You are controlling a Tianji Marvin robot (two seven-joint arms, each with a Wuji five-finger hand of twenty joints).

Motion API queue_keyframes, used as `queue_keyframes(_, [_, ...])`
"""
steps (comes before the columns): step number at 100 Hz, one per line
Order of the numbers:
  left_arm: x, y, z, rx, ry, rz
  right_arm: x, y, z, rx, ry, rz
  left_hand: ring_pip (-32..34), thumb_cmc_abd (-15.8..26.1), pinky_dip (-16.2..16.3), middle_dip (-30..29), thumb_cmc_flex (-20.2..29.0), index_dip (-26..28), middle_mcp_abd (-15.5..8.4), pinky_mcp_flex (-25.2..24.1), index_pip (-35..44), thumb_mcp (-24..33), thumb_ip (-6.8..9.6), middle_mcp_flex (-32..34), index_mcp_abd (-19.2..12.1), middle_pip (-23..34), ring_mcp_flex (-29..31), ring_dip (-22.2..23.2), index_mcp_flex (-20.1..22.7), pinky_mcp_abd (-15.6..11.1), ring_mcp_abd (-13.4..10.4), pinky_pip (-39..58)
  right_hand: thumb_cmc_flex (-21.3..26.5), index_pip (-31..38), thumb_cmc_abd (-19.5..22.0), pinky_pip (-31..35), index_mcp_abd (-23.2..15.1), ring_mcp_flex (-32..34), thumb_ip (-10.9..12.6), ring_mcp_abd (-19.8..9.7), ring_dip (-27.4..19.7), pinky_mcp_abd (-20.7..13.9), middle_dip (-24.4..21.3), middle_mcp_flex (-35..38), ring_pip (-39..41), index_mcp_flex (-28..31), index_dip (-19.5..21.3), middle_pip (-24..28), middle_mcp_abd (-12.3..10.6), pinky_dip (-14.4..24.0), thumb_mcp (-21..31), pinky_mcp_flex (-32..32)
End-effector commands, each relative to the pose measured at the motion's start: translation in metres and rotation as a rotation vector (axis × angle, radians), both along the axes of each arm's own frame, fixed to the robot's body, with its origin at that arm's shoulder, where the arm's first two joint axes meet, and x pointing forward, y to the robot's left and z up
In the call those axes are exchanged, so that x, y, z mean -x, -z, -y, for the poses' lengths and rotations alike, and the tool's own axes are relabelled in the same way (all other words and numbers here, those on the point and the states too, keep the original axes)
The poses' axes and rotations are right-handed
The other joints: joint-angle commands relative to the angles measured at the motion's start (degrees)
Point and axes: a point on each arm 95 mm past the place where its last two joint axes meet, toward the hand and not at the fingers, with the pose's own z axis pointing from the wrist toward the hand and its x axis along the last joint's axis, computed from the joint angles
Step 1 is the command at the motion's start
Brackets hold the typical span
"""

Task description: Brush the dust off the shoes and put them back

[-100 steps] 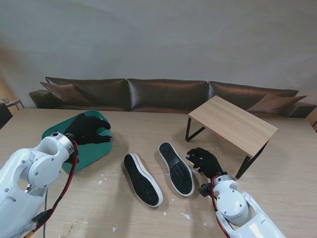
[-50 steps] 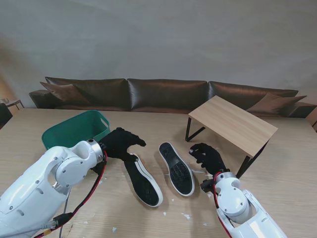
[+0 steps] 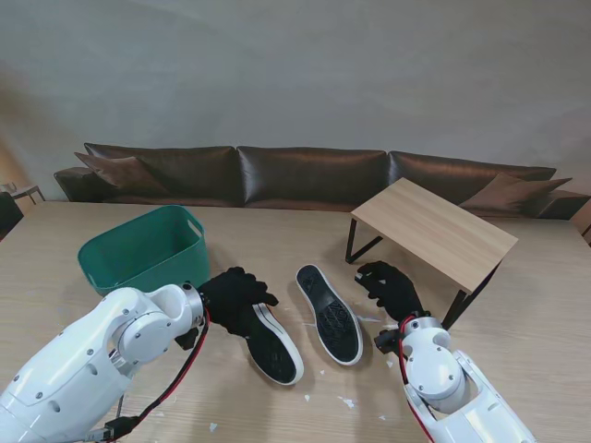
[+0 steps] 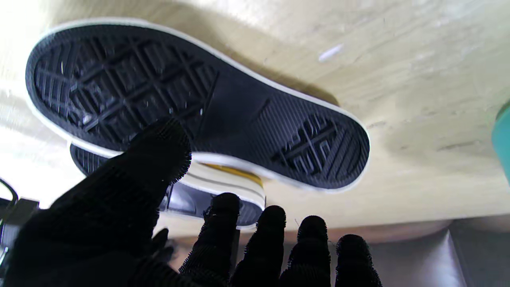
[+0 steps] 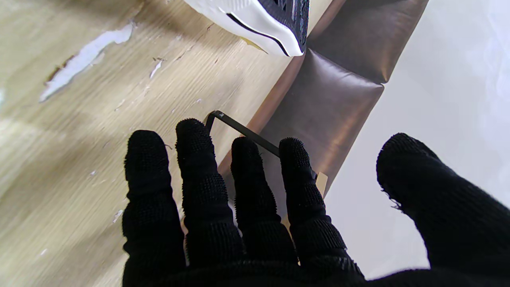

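Left shoe: a black-soled sneaker lies sole-up on the wooden table, toe toward me. Its heel end is hidden under the glove in the stand view; the left wrist view shows the whole tread with its white rim.
Right shoe: the second sneaker lies sole-up just to the right of the first, apart from it. In the left wrist view only a strip of its white sidewall and parts of its dark sole show behind the first sole; in the right wrist view only its heel end shows, cut off at the frame edge.
Left hand: the black-gloved left hand sits over the heel end of the left shoe, fingers spread and thumb apart. Whether it touches the shoe cannot be told; nothing is clasped.
Right hand: the right hand is just right of the right shoe, near the small table's leg, fingers extended side by side with the thumb well apart, holding nothing.
Basin: a green plastic basin stands at the far left; its inside is mostly hidden by its near wall.
Small table: a low wooden side table with black legs stands on the far right; its rear legs are hidden.
Scraps: pale flecks lie scattered on the tabletop near the shoes, too small to identify.
Brush: none can be made out in any view.
Sofa: a brown leather sofa runs behind the table, its lower part hidden.
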Motion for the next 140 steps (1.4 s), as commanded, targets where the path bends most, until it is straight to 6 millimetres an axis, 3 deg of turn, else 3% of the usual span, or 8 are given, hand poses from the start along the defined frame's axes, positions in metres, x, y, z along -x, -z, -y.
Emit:
queue_keyframes(1, [-0.001,0.012,-0.005,-0.04,-0.003,-0.038,0.001,-0.002,-0.005,-0.011,-0.018,0.001,-1.14,-2.44,-0.5,-0.59,-1.95,-0.49,-0.6,-0.93,-0.8,2.24,0.24,-1.86,-0.69,-0.89,-3.26,-0.65,-2.38,-1.73,-0.93,-2.91,0.47,0.79,1.2,2.06,0.41,1.53,0.88,0.4,0.46,0.9,-0.83,1.14,0.41,-1.77,-0.85,0.5,1.09,-0.73,0.48,-12.18])
queue_keyframes(25, [-0.012,0.027,-0.004,-0.075,0.014,-0.023,0.001,-0.003,-0.004,-0.01,-0.016,0.002,-0.92,-1.28,0.4,-0.25,-1.6,-1.19,-0.62,-1.48,-2.71,2.84,0.42,-3.89,-1.61,-0.67,-4.61,-0.39,-7.48,-2.8,-1.5,-4.28,0.48,0.72,1.17,2.01,0.45,1.55,0.87,0.37,0.46,0.87,-0.8,1.21,0.39,-1.78,-0.84,0.5,1.1,-0.72,0.5,-12.18])
queue_keyframes(63, [-0.017,0.054,-0.001,-0.063,-0.013,-0.042,0.002,-0.003,-0.003,-0.014,-0.019,-0.003,3.12,-0.28,4.39,1.87,1.37,0.8,-0.21,2.76,1.8,3.57,0.6,2.34,-2.47,1.75,0.1,2.37,0.23,1.18,1.22,-1.92,0.55,0.64,1.24,1.95,0.49,1.64,0.87,0.43,0.49,0.94,-0.79,1.38,0.41,-1.72,-0.81,0.45,1.2,-0.71,0.42,-12.15])
queue_keyframes(85, [-0.015,0.065,0.001,-0.039,-0.031,0.006,0.004,-0.007,0.0,-0.014,-0.018,-0.001,21.16,-2.57,23.4,16.43,4.68,15.6,0.98,7.21,17.88,7.51,0.6,13.21,-1.04,11.66,9.72,17.22,8.56,2.84,5.14,22.71,0.52,0.69,1.21,1.95,0.5,1.67,0.88,0.46,0.5,0.97,-0.78,1.47,0.4,-1.52,-0.77,0.43,1.21,-0.69,0.41,-12.12])
queue_keyframes(90, [-0.013,0.067,0.002,-0.034,-0.035,0.011,0.005,-0.008,0.0,-0.014,-0.017,-0.001,27.33,-3.22,21.49,22.14,5.59,22.1,0.81,4.96,25.63,8.34,0.57,15.59,-1.02,14.42,11.96,21.62,9.51,2.19,5.48,39.76,0.56,0.63,1.23,1.93,0.52,1.66,0.9,0.36,0.5,0.95,-0.77,1.55,0.38,-1.62,-0.79,0.45,1.18,-0.69,0.47,-12.14])
queue_keyframes(98, [-0.011,0.071,0.003,-0.032,-0.041,0.01,0.005,-0.008,0.0,-0.014,-0.017,0.001,36.14,-6.37,19.89,28.69,10.25,31.49,0.14,6.08,38.99,4.74,-4.06,19.01,-2.09,19.43,15.17,26.71,9.33,1.6,5.69,53.53,0.56,0.66,1.23,1.94,0.51,1.74,0.89,0.44,0.51,0.97,-0.77,1.48,0.41,-1.56,-0.77,0.42,1.2,-0.68,0.45,-12.09])
queue_keyframes(114, [-0.005,0.078,0.003,-0.024,-0.061,0.009,0.005,-0.008,-0.001,-0.014,-0.016,0.003,46.37,-9.11,19.67,55.44,15.45,34.53,-2.29,12.18,61.25,2.71,-4.47,30.42,-2.68,19.1,22.83,31.1,12.37,1.91,5.08,63.13,0.49,0.68,1.22,1.96,0.51,1.78,0.89,0.38,0.52,0.96,-0.75,1.54,0.42,-1.46,-0.76,0.44,1.16,-0.66,0.42,-12.05])
queue_keyframes(140, [0.004,0.08,0.002,-0.001,-0.082,-0.024,0.006,-0.008,-0.002,-0.022,-0.016,0.002,43.91,-11.43,17.05,52.94,20.03,34.72,-4.55,20.5,66.38,4.26,-3.33,40.93,-2.37,16.45,35.19,31.43,20.56,3.14,5.58,64.83,0.53,0.6,1.22,1.92,0.55,1.78,0.89,0.41,0.53,0.96,-0.74,1.5,0.41,-1.47,-0.76,0.4,1.15,-0.65,0.45,-12.09])
